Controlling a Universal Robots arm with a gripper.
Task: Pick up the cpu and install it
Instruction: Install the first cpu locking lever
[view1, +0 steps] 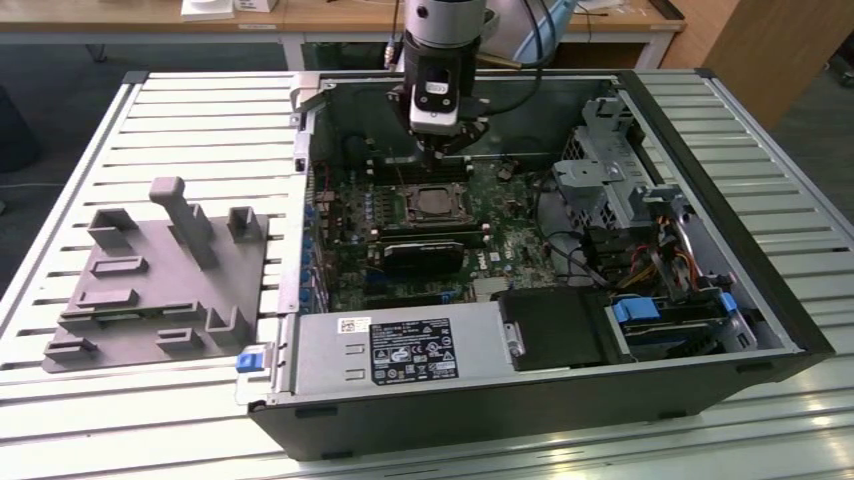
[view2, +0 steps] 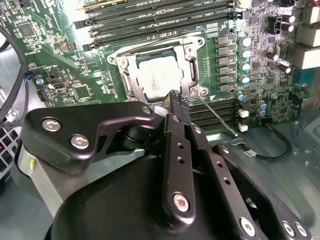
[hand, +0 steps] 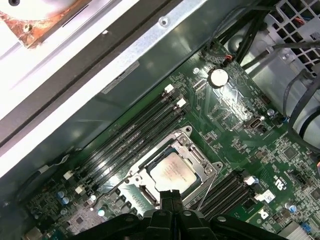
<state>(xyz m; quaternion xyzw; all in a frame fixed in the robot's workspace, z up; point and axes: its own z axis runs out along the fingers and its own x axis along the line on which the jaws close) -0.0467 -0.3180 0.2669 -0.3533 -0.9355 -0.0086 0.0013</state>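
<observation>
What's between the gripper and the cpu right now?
Just the rim of the socket frame. In the first wrist view, the gripper hangs right beside the cpu, with nothing else between them.

The cpu (view2: 157, 77) is presenting as a small square chip with a shiny silver-grey metal top and a pale rim. It is lying flat, top facing up, seated squarely inside the frame of the socket (view2: 192, 70) on the motherboard (view1: 521, 245). In the exterior view it is sitting at 12 o'clock from the black card (view1: 420, 255).
</observation>
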